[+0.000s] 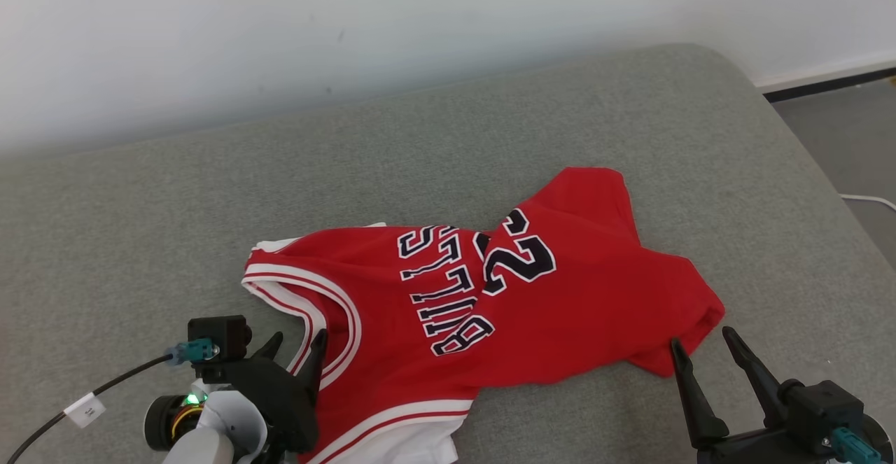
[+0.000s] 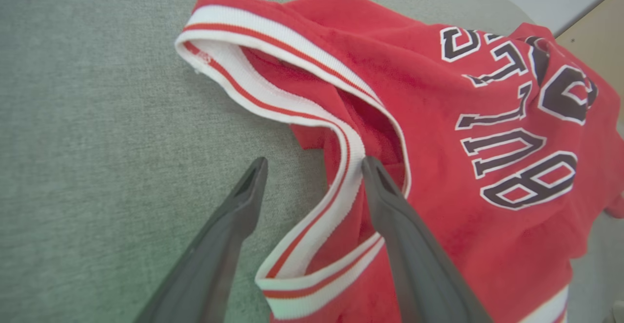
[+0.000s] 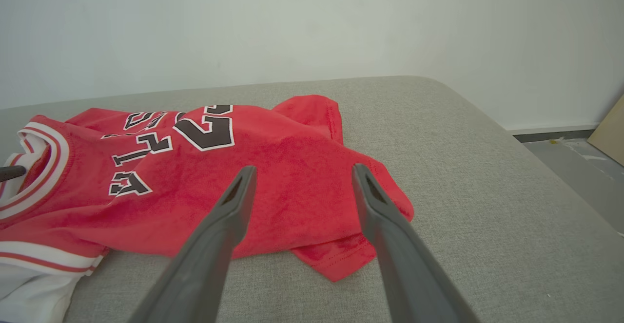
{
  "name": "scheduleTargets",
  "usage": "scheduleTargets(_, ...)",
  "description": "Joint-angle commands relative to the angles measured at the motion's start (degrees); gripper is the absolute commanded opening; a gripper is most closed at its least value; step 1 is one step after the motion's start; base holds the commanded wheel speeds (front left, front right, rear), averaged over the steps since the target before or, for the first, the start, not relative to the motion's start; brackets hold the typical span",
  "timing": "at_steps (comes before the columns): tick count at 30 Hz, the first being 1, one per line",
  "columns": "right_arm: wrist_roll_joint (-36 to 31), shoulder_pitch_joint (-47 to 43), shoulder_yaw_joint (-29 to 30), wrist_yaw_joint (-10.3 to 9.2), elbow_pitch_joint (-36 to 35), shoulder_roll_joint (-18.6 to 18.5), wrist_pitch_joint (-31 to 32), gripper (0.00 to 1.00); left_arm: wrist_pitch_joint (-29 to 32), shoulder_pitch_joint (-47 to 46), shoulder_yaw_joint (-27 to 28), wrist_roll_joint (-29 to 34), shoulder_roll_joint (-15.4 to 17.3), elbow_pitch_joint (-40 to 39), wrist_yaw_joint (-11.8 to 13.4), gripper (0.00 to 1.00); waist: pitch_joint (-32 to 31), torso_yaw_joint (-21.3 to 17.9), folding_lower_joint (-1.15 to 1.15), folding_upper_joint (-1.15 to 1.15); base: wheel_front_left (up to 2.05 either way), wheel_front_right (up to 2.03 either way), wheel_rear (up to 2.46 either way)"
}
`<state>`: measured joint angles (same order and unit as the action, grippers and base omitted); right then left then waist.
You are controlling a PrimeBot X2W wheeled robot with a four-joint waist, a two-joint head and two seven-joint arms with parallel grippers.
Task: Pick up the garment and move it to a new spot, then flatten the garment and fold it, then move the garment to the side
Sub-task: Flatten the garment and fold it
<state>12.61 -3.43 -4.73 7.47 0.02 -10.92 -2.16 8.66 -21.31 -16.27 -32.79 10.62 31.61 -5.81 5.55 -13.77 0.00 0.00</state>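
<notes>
The garment point(image 1: 560, 296) is a red basketball jersey with white and red trim and dark lettering, lying crumpled on the grey cushion point(image 1: 448, 142). My left gripper point(image 1: 297, 346) stands open at the jersey's neckline. In the left wrist view the left gripper point(image 2: 314, 164) straddles the white trim point(image 2: 341, 177), one finger on the cushion and one over the neckline. My right gripper point(image 1: 700, 343) is open just in front of the jersey's lower right corner. In the right wrist view the right gripper point(image 3: 302, 172) has the jersey point(image 3: 273, 167) between its fingers and holds nothing.
The cushion's right edge drops to a grey floor point(image 1: 854, 135) with a white cable point(image 1: 868, 200). A pale wall point(image 1: 350, 23) runs behind the cushion. A black cable point(image 1: 84, 394) trails from my left wrist.
</notes>
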Motion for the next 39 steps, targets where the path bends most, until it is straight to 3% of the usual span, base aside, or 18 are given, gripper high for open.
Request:
scheduleTargets(1,0.1,0.5,-0.1,0.05,0.1,0.0,-0.5,1.00,0.0,-0.5,0.3,-0.7,0.2,0.4,0.3,1.00,0.7,-1.1,0.00,0.00,0.00,0.00,0.00)
scheduleTargets(3,0.3,0.6,-0.3,0.05,0.4,-0.1,-0.5,1.00,0.3,-0.5,0.4,-0.8,0.2,0.8,0.7,1.00,0.8,-1.3,0.00,0.00,0.00,0.00,0.00)
scheduleTargets(4,0.3,0.8,-0.5,0.05,0.5,-0.3,-0.5,1.00,0.5,-0.6,0.3,-0.6,0.4,1.0,0.9,0.65,0.8,-1.4,0.00,0.00,0.00,0.00,0.00)
scheduleTargets(5,0.4,1.0,-0.7,0.05,0.5,-0.4,-0.5,1.00,0.7,-0.8,0.3,-0.5,0.6,1.1,1.0,0.02,0.9,-1.4,0.00,0.00,0.00,0.00,0.00)
scheduleTargets(14,0.8,2.1,-1.4,0.05,0.8,-0.7,-0.9,1.00,-2.0,-2.2,0.7,0.2,1.0,1.2,1.9,0.00,1.3,-0.9,0.00,0.00,0.00,0.00,0.00)
scheduleTargets(25,0.9,3.4,-2.0,0.05,0.2,-1.0,-1.0,1.00,-7.7,-8.1,3.9,1.6,5.5,4.3,4.3,0.00,4.1,-1.4,0.00,0.00,0.00,0.00,0.00)
scheduleTargets(39,1.0,6.3,-3.4,0.05,0.4,-0.8,-1.5,1.00,-7.0,-17.1,3.1,4.2,13.4,9.5,2.2,0.00,8.6,-3.2,0.00,0.00,0.00,0.00,0.00)
